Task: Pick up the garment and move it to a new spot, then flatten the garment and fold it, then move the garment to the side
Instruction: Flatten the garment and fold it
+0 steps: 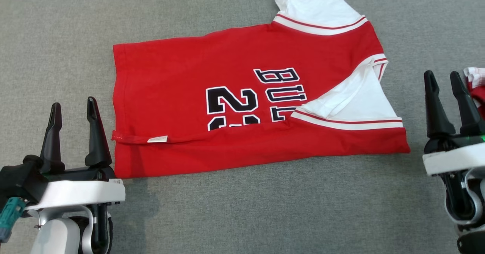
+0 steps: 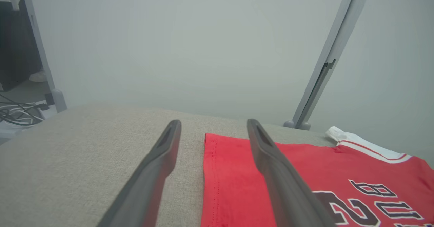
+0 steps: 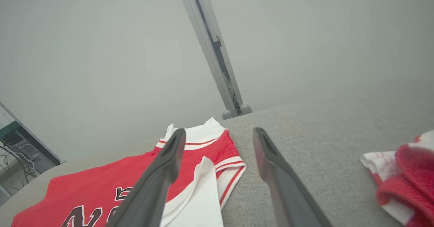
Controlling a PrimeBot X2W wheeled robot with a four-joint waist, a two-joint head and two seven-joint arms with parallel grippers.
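Observation:
A red garment (image 1: 212,94) with white sleeves and black lettering lies flat on the grey table, its near long edge folded over the body. My left gripper (image 1: 74,108) stands open just off the garment's left hem, holding nothing. In the left wrist view the garment's (image 2: 237,172) hem runs between my left gripper's (image 2: 213,127) spread fingers. My right gripper (image 1: 441,79) is open past the garment's right end, apart from it. In the right wrist view the sleeve end of the garment (image 3: 203,152) is partly hidden by the left finger of the right gripper (image 3: 218,133).
A second red and white bundle of cloth (image 1: 476,89) lies at the table's right edge, close to my right gripper, and is seen bunched up (image 3: 403,172) in the right wrist view. A grey post (image 3: 217,61) stands behind the table. Cables (image 2: 17,113) lie off the left end.

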